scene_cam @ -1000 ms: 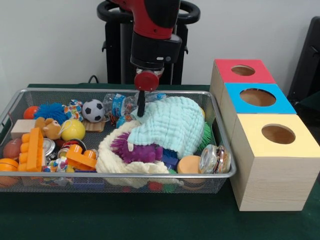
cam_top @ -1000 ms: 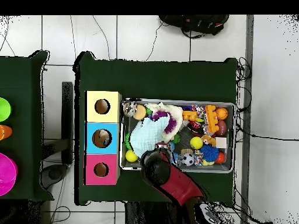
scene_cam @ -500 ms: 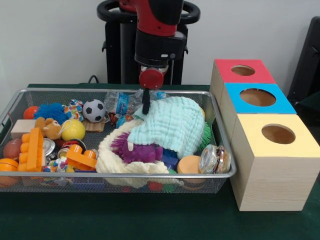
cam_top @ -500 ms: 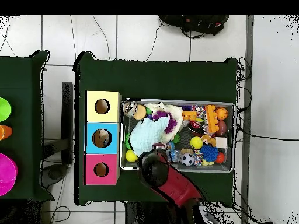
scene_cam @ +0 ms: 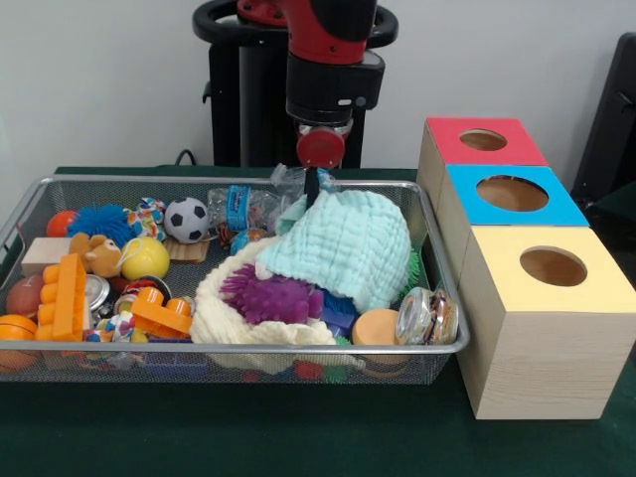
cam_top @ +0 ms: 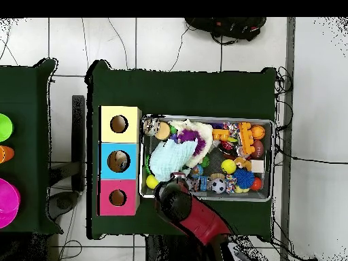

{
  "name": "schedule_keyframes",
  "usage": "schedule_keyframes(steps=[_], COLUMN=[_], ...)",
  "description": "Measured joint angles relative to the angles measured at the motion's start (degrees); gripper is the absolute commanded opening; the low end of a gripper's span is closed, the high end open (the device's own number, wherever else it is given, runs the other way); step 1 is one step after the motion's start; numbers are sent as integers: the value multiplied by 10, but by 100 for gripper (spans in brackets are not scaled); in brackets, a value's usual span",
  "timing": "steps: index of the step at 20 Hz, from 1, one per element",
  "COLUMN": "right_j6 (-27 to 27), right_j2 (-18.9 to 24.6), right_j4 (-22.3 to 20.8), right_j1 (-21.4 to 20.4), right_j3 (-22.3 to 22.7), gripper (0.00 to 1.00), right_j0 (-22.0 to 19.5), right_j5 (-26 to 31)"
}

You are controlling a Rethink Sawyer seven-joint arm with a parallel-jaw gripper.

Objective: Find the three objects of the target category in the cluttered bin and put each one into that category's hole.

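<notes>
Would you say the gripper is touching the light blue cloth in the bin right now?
Touching. In the front view the gripper meets the top edge of the light blue cloth, which is drawn up into a peak beneath it, with no gap between them.

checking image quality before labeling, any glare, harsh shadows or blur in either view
Front view: even light, no harsh shadows; small highlights on the glass jar and plastic bottle; the tool looks sharp. Overhead view: bin contents are tiny and hard to tell apart; the arm covers the tool.
</notes>
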Motion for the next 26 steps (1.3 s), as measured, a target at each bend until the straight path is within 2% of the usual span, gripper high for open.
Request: schedule_keyframes(steps=[14, 26], right_j6=[0, 0], right_j2=[1, 0], right_j4=[0, 0], right_j1=[-4, -12], right_j3=[10, 10], gripper=[100, 100], right_j0=[-9, -12], right_j5=[17, 78])
